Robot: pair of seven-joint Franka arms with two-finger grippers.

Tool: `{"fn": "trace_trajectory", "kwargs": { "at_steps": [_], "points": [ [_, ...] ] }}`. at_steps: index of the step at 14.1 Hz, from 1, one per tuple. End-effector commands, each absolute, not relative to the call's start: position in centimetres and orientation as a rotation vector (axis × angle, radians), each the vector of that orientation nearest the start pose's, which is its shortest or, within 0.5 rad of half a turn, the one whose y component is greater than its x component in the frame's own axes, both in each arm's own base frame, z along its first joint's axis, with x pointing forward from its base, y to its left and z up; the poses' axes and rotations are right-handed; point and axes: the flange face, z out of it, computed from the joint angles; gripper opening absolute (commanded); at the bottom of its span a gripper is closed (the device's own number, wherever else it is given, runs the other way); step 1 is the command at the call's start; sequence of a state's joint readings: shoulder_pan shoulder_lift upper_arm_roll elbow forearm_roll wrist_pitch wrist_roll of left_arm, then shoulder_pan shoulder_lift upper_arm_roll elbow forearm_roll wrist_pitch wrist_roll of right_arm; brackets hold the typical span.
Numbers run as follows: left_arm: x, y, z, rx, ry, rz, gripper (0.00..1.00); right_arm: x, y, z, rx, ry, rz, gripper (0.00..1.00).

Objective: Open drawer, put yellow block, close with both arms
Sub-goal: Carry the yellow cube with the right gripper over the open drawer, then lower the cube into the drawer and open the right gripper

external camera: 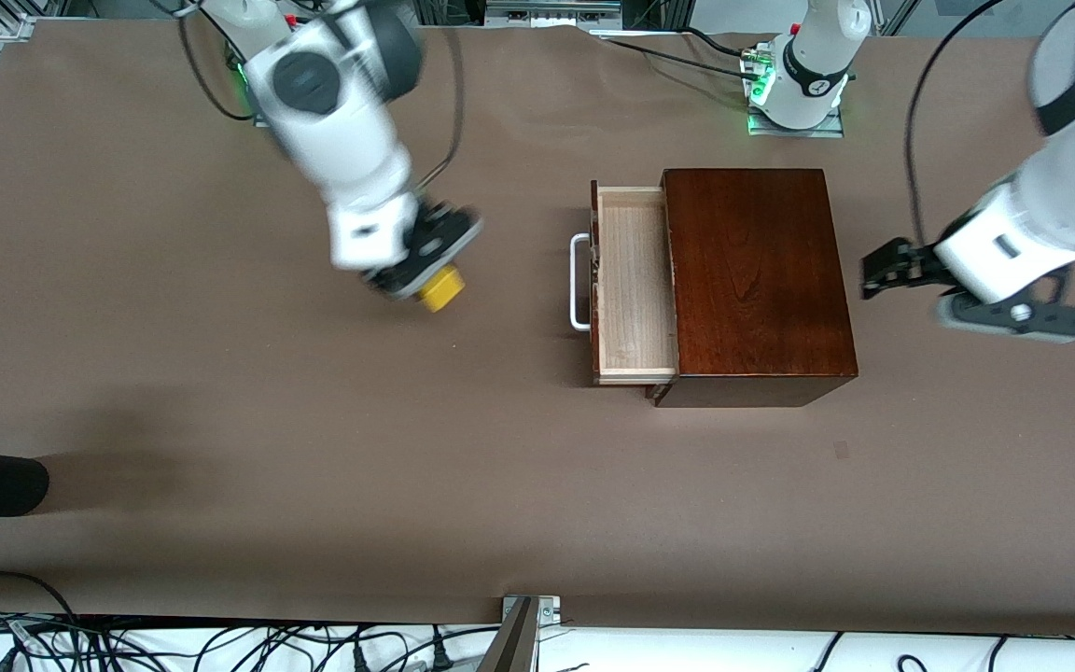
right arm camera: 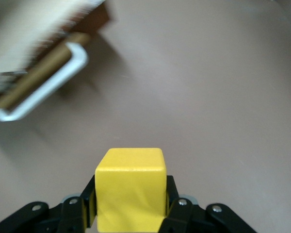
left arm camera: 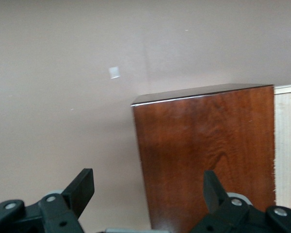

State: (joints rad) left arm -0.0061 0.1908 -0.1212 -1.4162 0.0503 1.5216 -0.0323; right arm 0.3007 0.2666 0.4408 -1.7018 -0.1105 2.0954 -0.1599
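Right gripper (external camera: 421,271): up over bare table toward the right arm's end, fingers clamped on the yellow block (external camera: 441,287); the block sits between the fingertips in the right wrist view (right arm camera: 131,187).

Drawer (external camera: 635,285): pulled out of the wooden box (external camera: 755,280), pale tray interior showing, white handle (external camera: 579,282) at its front. From the block, the handle lies at about 3 o'clock in the front view, well apart.

Left gripper (external camera: 883,268): in the air just beside the box's closed end, at 3 o'clock from the box in the front view, fingers (left arm camera: 82,187) spread apart with nothing between them.

Table (external camera: 314,467): brown surface.
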Motion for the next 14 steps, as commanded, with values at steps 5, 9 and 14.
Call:
{"fn": "trace_trajectory", "kwargs": {
  "at_steps": [5,9,14],
  "points": [
    [54.7,-0.5,58.7,-3.163,0.000,0.029,1.00,42.0,59.3,46.6,-2.444,-1.768,-0.215,0.00],
    [54.8,-1.6,59.3,-3.146,0.033,0.087,1.00,38.4,64.5,42.9,-2.385,-1.979,-0.267,0.00],
    [54.9,-1.9,59.3,-3.144,0.043,0.089,1.00,39.0,65.0,37.7,-2.385,-2.129,-0.240,0.00]
  ]
}}
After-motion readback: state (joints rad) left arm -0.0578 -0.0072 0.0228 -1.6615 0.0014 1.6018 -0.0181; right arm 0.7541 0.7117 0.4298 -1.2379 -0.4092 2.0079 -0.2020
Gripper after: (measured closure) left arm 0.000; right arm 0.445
